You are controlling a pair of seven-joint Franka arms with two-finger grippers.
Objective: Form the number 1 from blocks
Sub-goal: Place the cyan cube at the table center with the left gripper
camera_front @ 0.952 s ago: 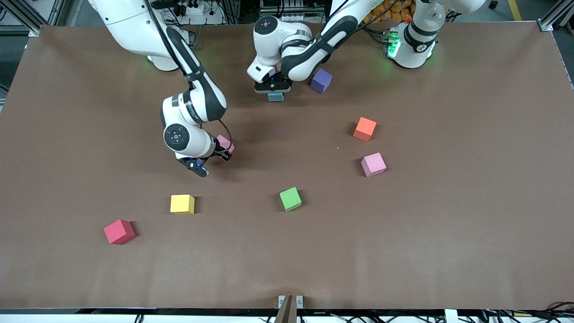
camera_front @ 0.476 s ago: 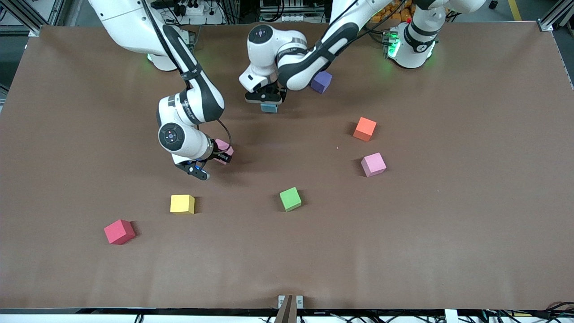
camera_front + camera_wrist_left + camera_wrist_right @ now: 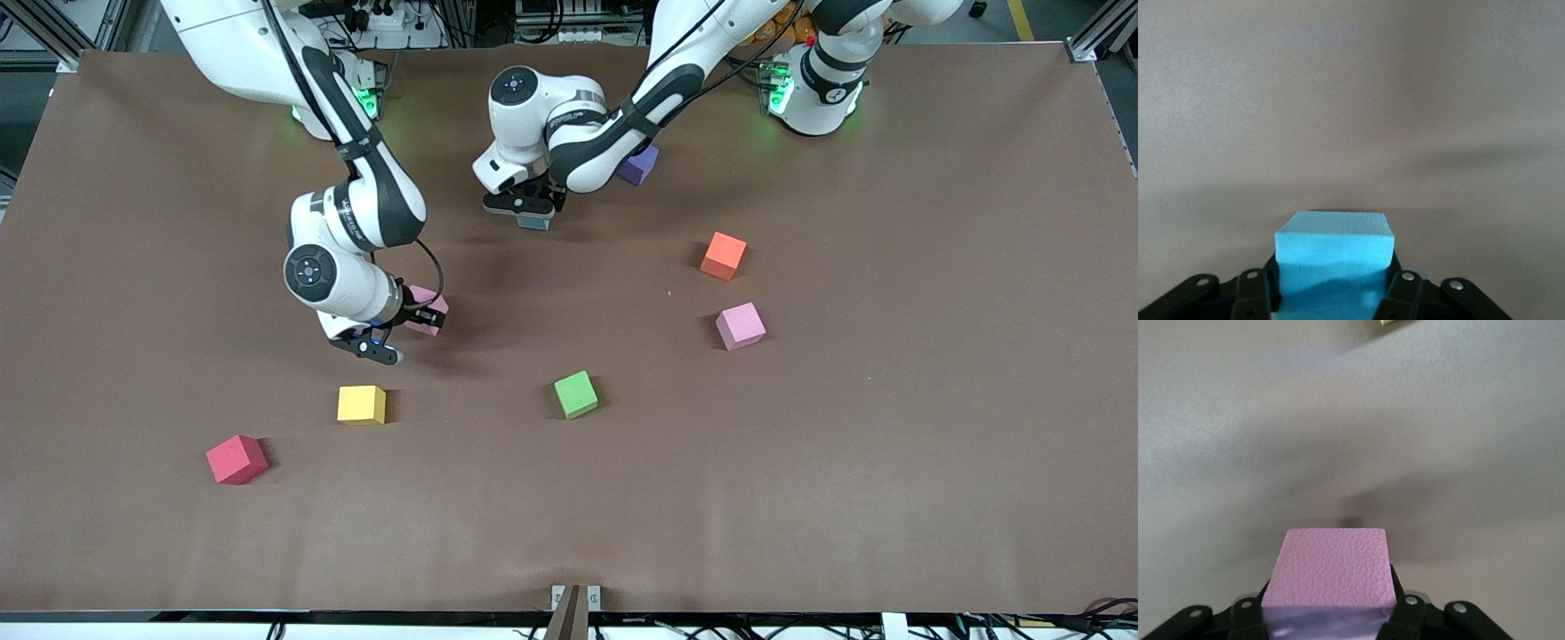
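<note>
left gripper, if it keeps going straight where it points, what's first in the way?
Nothing but the bare table, as far as shown. The left gripper is shut on the light blue block and points down at the mat; its wrist view shows no other block ahead. Its height above the mat is unclear.

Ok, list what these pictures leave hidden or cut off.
- Front view: the small purple foam cube is mostly covered by the left arm.
- Front view: the left gripper hides most of its light blue foam cube.
- Right wrist view: the yellow foam cube is cut by the edge; the right gripper covers the held pink foam cube's base.
</note>
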